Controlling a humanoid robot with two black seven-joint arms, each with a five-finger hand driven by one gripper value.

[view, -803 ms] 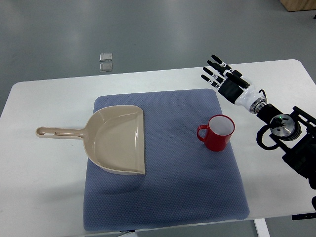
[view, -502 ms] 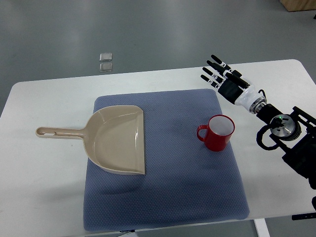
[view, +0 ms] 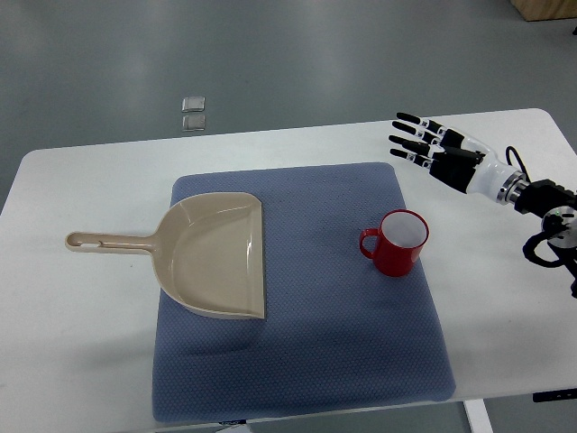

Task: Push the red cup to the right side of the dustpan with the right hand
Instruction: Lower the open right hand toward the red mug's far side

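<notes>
**Count of things on and around the table**

There was one red cup (view: 398, 242), one beige dustpan (view: 212, 253), one blue-grey mat (view: 306, 361) and one white table (view: 81, 343). One robot hand (view: 439, 153) showed at the right of the frame. Two small square tiles (view: 193, 113) lay on the floor, upper left.

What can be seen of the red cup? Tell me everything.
The red cup stands upright on the blue mat, toward its right edge. It looks glossy, like ceramic, with a pale inside that looks empty. Its handle points left toward the dustpan. Nothing but the mat touches it; the right hand is apart, beyond it.
</notes>
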